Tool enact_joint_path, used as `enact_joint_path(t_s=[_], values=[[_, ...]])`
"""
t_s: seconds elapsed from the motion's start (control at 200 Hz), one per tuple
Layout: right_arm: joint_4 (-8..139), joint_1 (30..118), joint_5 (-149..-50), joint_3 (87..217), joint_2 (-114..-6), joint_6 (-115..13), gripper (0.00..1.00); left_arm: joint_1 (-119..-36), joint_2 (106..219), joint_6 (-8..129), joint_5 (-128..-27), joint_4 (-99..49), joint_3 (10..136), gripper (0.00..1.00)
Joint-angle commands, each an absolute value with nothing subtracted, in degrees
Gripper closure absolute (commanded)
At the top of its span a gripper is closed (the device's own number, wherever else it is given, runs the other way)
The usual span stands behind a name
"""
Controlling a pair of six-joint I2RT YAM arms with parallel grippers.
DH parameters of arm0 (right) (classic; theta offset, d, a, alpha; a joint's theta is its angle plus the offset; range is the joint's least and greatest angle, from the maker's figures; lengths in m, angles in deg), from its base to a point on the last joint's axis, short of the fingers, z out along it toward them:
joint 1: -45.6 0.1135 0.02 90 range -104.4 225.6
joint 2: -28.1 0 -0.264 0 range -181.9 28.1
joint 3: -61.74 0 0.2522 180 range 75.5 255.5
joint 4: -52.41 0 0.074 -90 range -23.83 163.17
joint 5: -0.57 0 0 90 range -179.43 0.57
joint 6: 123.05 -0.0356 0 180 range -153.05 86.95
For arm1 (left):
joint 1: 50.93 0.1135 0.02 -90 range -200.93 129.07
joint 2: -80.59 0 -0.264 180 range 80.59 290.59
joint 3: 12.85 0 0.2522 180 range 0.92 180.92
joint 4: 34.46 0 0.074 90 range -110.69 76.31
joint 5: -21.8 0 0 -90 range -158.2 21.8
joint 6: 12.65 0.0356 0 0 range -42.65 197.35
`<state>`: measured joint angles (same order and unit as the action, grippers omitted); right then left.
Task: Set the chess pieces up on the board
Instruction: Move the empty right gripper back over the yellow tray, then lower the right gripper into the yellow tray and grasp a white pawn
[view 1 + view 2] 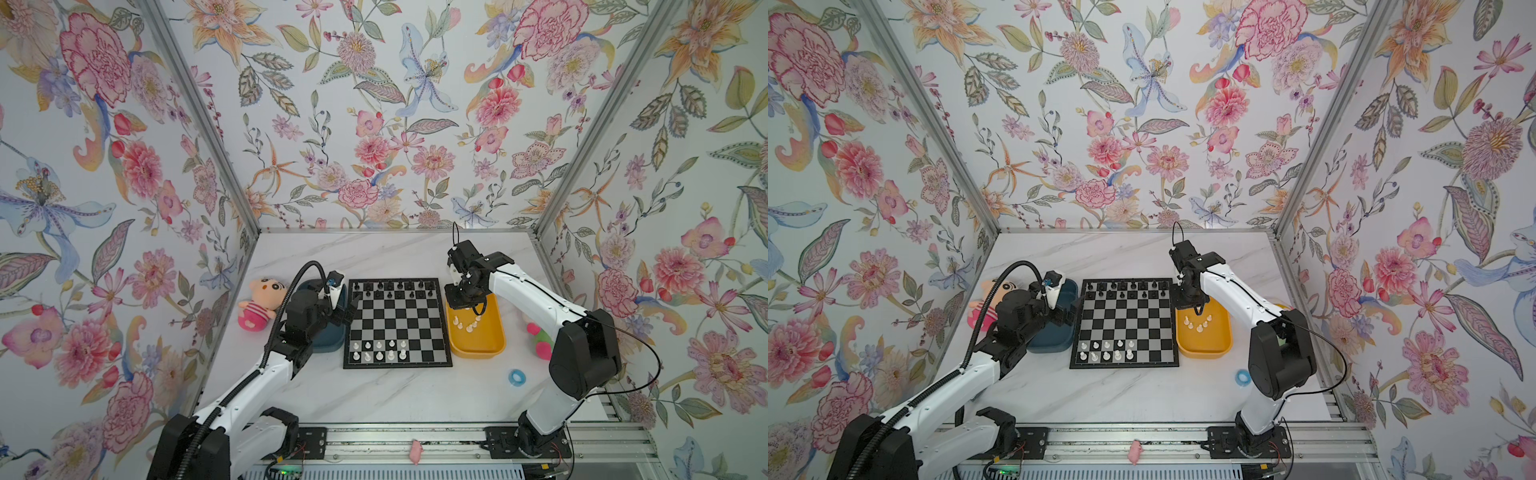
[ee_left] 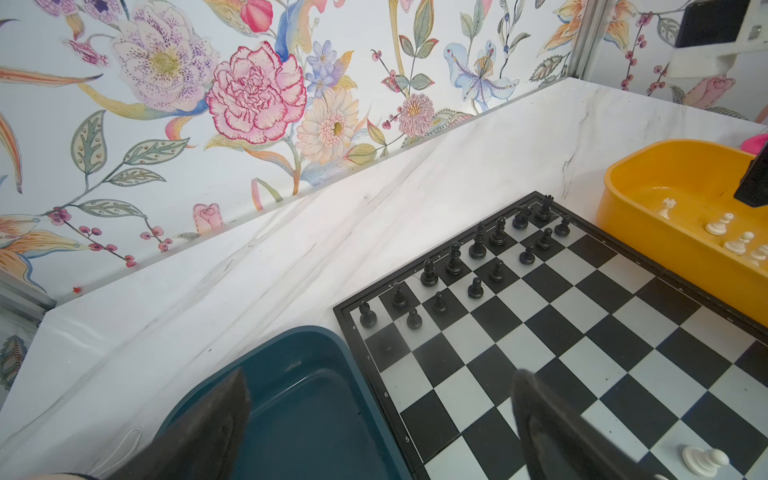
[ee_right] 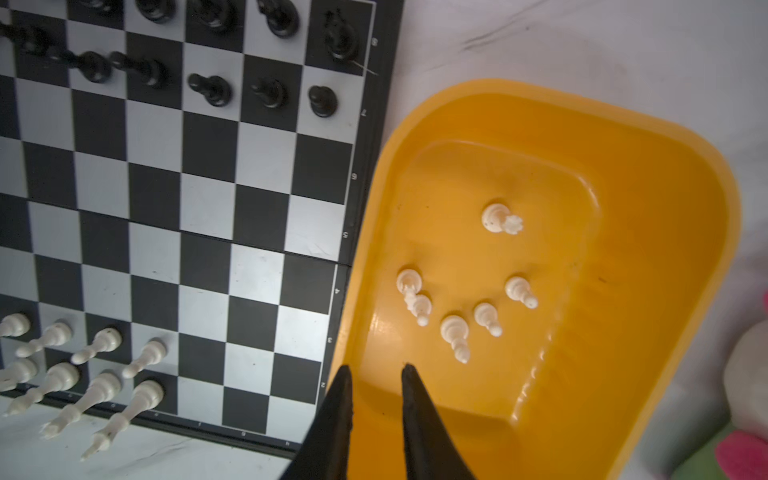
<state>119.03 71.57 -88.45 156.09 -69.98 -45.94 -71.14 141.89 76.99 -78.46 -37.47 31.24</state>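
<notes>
The board [image 1: 397, 323] lies mid-table, with several white chess pieces [image 1: 378, 351] standing in its two nearest rows on the left. More white chess pieces [image 3: 457, 307] stand upright in the yellow tray [image 1: 478, 351] to the right of the board. My right gripper [image 3: 376, 370] hangs above that tray's board-side rim, jaws a narrow gap apart and empty. In both top views it [image 1: 464, 305] is over the tray's far end. My left gripper [image 2: 380, 372] stands wide open and empty over the seam between the dark teal tray [image 2: 299, 407] and the board.
Black chessmen [image 1: 390, 289] fill the board's two far rows. A plush doll [image 1: 259, 303] lies left of the teal tray. A pink and green soft toy [image 1: 540, 340] and a blue ring [image 1: 517, 377] sit right of the yellow tray.
</notes>
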Motion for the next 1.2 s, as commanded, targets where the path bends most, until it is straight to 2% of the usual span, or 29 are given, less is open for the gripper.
enact_joint_path(t_s=[0.0, 0.395, 1.191], values=[[119.21, 69.86, -86.97, 153.67, -68.3, -44.18, 0.78, -70.54, 143.27, 77.35, -79.33, -38.54, 33.56, 0.01], [115.84, 64.4, -87.13, 145.18, -66.6, -43.61, 0.78, -70.46, 146.36, 76.65, -80.06, -38.27, 35.88, 0.01], [112.38, 61.52, -87.41, 143.35, -70.2, -42.99, 0.79, -70.49, 146.53, 76.47, -79.71, -38.17, 35.76, 0.01]])
